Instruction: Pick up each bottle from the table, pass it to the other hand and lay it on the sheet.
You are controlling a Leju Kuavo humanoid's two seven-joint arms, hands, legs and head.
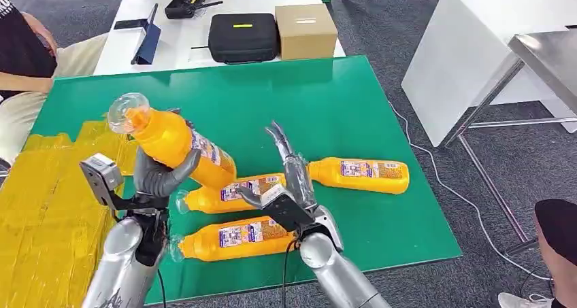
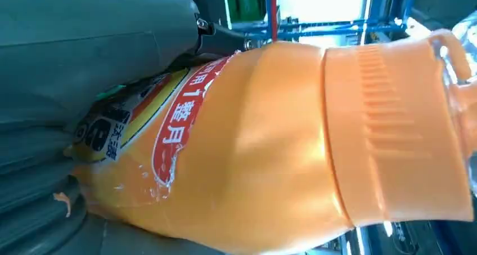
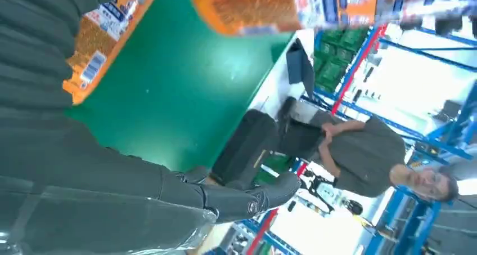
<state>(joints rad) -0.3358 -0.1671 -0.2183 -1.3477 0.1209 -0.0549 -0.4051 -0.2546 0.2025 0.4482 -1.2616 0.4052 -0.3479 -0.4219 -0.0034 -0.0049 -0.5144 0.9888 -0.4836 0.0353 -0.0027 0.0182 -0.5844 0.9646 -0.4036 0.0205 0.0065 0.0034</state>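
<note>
Head view, nearest first: the left hand (image 1: pixel 160 175) grips a raised bottle (image 1: pixel 173 141) round its body, tilted with the cap toward the yellow sheet (image 1: pixel 47 206) and held above the mat (image 1: pixel 326 104); the left wrist view shows the same bottle pressed against the grey thumb, so the grasp looks firm; the right hand (image 1: pixel 289 179) hovers over the mat with fingers spread and nothing in them, well above the lying bottles; a near bottle (image 1: pixel 235 236) lies closest to the robot, a middle bottle (image 1: pixel 231 191) just behind it, a far bottle (image 1: pixel 360 174) off to the right, all three on their sides on the mat; beyond the mat a white table carries a black case (image 1: pixel 243 37) and a box (image 1: pixel 305 30); by my reading the pass is done and the laying step is in hand; the next move calls for swinging the left arm out over the sheet, lowering until the bottle lies flat, then letting go.
</note>
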